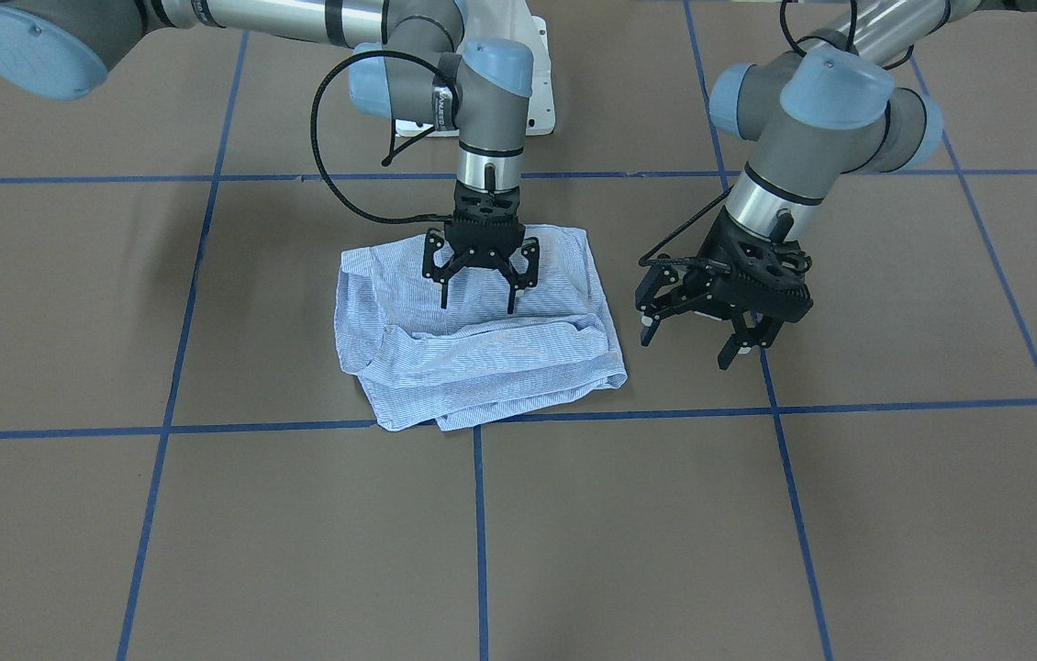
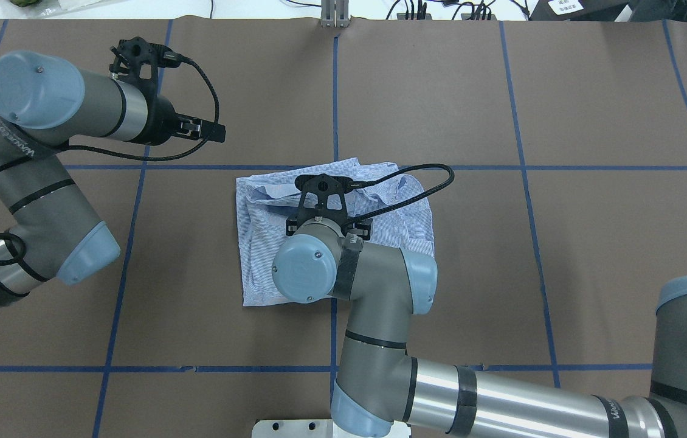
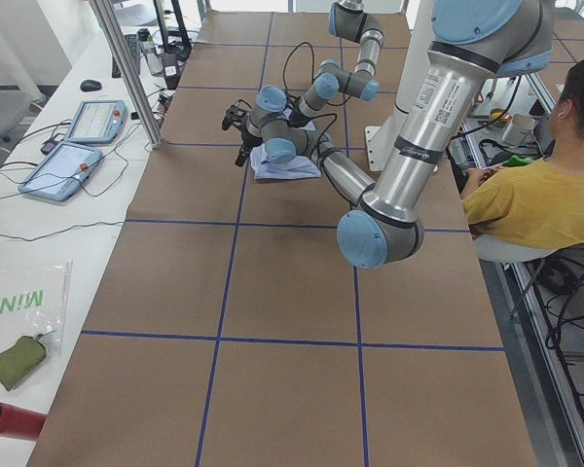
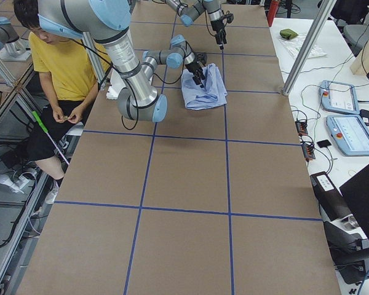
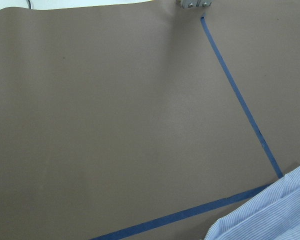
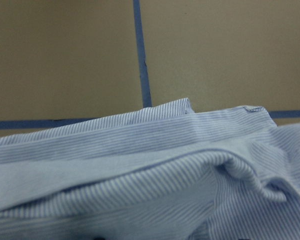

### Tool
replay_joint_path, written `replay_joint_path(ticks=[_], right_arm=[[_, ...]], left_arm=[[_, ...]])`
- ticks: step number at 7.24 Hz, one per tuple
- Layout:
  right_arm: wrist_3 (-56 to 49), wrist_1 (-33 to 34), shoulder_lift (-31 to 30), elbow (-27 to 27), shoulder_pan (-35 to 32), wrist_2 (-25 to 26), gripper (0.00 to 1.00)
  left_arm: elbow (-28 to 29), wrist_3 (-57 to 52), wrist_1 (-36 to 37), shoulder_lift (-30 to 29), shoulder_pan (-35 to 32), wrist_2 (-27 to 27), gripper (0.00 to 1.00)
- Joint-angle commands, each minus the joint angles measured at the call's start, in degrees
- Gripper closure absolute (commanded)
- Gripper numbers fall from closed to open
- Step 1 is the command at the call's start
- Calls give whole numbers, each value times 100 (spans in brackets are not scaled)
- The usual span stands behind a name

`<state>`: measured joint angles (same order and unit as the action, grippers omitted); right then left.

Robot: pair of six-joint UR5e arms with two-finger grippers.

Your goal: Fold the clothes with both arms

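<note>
While the shirt (image 1: 482,367) is lying folded near the table's (image 1: 895,514) middle, the right gripper (image 1: 477,306) is being held wide open and empty over its robot-side half. The left gripper (image 1: 685,349), likewise spread and empty, is being held beside it. Overhead, the right fingers are being partly hidden by the wrist. In the left wrist view only a shirt corner is being shown.

A bag (image 3: 15,309) at the white bench's (image 3: 24,255) near end bears green letters, apparently "MINI". Lettering on the left arm (image 2: 39,201) is too blurred to read.
</note>
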<state>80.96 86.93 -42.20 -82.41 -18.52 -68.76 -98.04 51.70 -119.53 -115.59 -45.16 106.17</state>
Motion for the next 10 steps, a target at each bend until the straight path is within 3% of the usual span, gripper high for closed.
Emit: replay_joint_path(ticks=[1,2,3,5,6,8,10], right_arm=[[-238,-901,176,914,-352,168,11],[-238,-1367,595,1659,-545,387,13],[-308,-1450,756,1963,-774,398,15],[-730,-1948,758,2228,-977,808,15],[-748,-2100,784,2099,-1030,768,11],[-678,-1631,540,1162,-1005,57,4],[99,-245,-485,-600,-505,20,4]], left_arm=[[-22,7,0,2,-37,0,0],[-101,16,9,36,-54,9,0],[-232,16,17,167,-63,9,0],[-303,68,35,221,-89,9,0],[-312,138,26,221,-89,9,0],[-461,200,35,326,-81,9,0],[-470,209,35,344,-81,9,0]])
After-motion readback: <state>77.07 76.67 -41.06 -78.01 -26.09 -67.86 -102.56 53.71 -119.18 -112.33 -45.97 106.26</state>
